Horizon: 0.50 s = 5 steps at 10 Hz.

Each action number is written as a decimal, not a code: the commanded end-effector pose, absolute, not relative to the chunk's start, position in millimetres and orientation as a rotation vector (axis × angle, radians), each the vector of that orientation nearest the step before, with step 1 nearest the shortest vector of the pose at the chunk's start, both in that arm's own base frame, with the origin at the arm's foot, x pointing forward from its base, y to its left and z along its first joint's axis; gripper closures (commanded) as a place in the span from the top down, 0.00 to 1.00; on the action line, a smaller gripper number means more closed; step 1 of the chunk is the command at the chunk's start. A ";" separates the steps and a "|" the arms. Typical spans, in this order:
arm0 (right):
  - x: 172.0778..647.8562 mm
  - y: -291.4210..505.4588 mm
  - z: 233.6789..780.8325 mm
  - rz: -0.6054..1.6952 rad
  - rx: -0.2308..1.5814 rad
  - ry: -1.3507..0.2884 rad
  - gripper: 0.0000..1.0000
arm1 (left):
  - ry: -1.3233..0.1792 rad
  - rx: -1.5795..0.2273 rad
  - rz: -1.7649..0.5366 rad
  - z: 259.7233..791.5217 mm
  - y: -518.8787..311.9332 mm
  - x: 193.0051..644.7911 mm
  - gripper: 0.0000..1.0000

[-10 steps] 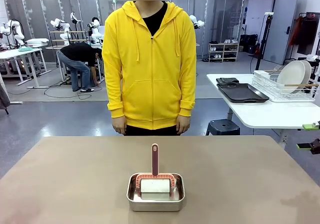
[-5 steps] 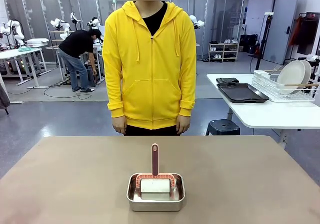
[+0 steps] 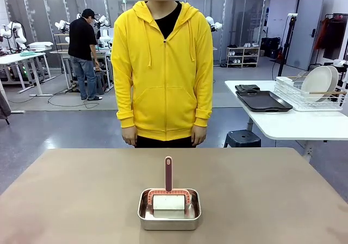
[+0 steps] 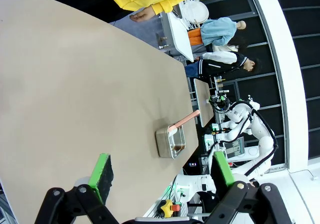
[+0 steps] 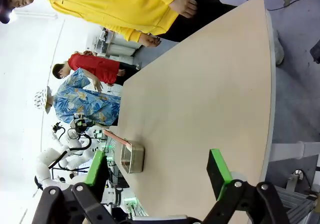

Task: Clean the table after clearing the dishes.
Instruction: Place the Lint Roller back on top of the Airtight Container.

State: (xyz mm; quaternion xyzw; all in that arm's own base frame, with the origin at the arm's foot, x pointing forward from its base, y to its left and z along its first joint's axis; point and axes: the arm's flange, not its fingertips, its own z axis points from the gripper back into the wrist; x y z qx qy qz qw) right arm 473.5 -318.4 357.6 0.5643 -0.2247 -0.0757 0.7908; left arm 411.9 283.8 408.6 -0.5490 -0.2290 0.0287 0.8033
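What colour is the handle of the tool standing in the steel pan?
Dusty red handle, rising from the steel pan; clearest in the front view.

Tan table (image 3: 81, 189) bare except steel pan (image 3: 169, 218) near front centre, holding red-handled roller (image 3: 168, 192)
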 end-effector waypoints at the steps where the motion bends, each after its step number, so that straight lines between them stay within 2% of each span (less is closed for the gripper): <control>1: 469.3 -317.9 358.3 -0.145 1.206 -0.480 1.00 | -0.484 -1.170 0.071 411.8 281.5 405.9 1.00; 5: 469.3 -317.9 358.3 -0.145 1.206 -0.480 1.00 | -0.484 -1.170 0.071 411.8 281.5 405.9 1.00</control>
